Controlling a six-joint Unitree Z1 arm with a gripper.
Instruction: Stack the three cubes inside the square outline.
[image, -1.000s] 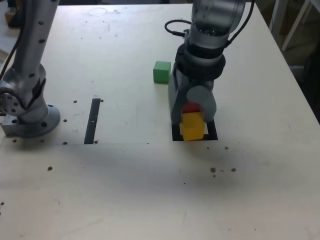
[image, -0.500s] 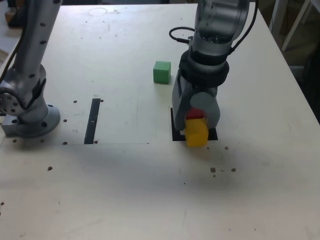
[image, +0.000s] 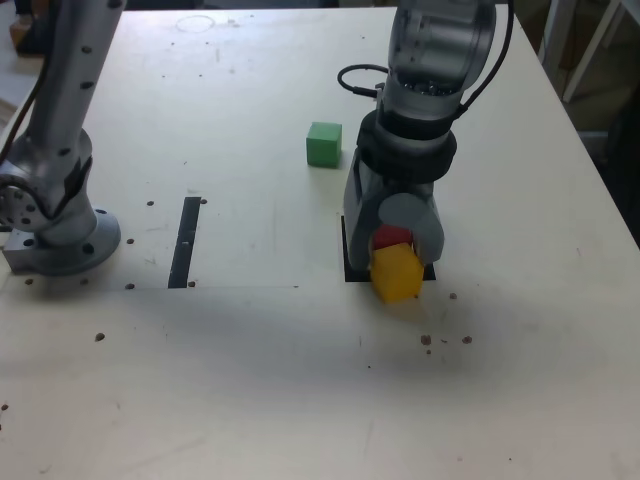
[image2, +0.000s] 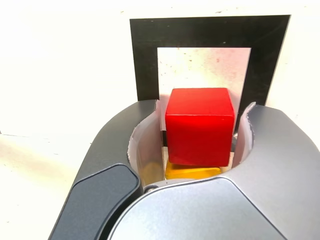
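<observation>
Since a second ago, yellow cube (image: 396, 273) has slid toward the near edge and twisted; it now sits tilted, hanging over the front border of square outline (image: 347, 262) instead of square inside it. Tool (image: 397, 250) has shifted slightly to the exterior view's right with it.

Tool points down over the outline. In the wrist view the tool (image2: 197, 132) has its jaws parted a little, with a thin gap on either side of red cube (image2: 200, 126); no clear contact with the pads, so a grip cannot be confirmed. Red cube (image: 391, 238) sits behind the yellow one, whose edge (image2: 192, 172) shows just past it.

Red cube looks level and clean-edged; yellow is rotated so a corner faces the exterior camera. The outline's pale centre (image2: 205, 67) is visible beyond the cubes in the wrist view.

Green cube (image: 323, 144) sits apart on the table (image: 250, 380), farther back and toward the exterior view's left of the tool, nothing touching it. Black tape strip (image: 185, 241) lies well to the left, near the arm base (image: 60, 235). Tool body hides most of the outline in the exterior view.
</observation>
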